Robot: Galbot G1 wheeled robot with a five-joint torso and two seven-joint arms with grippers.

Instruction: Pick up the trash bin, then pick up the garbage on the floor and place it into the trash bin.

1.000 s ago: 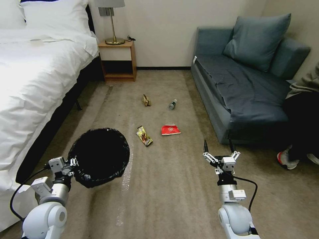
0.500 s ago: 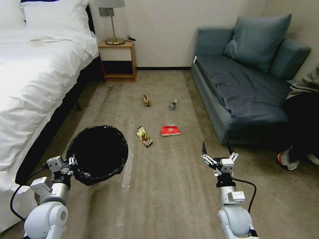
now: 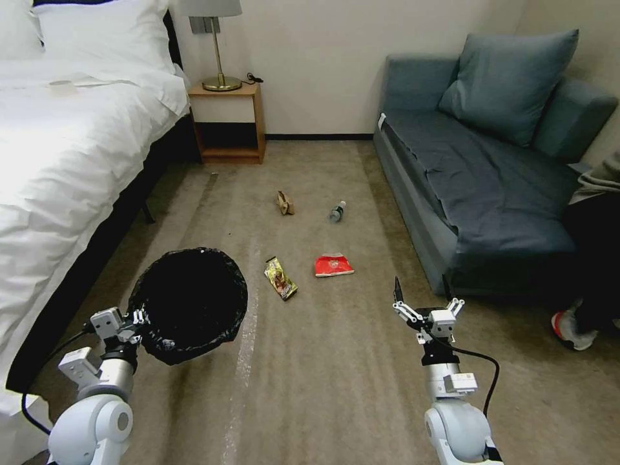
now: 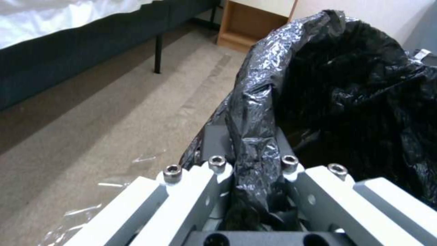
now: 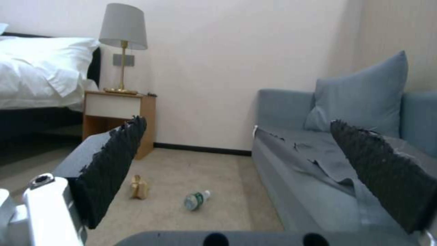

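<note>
open carpet (image 3: 336, 361) ahead, bed (image 3: 58, 194) left, sofa (image 3: 478, 194) right

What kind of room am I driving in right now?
Probably a hotel-style bedroom: a white-sheeted bed, a nightstand with a lamp, and a blue sofa across the carpet.

Room was evenly lit, soft daylight-like. White bed (image 3: 58, 148) blown out with glare on the left. Trash bin (image 3: 187, 303) liner read as a black mass, crinkle highlights in the left wrist view. Soft shadows under the sofa (image 3: 478, 187). Wrist views slightly blurry; head view bowed at edges.
</note>
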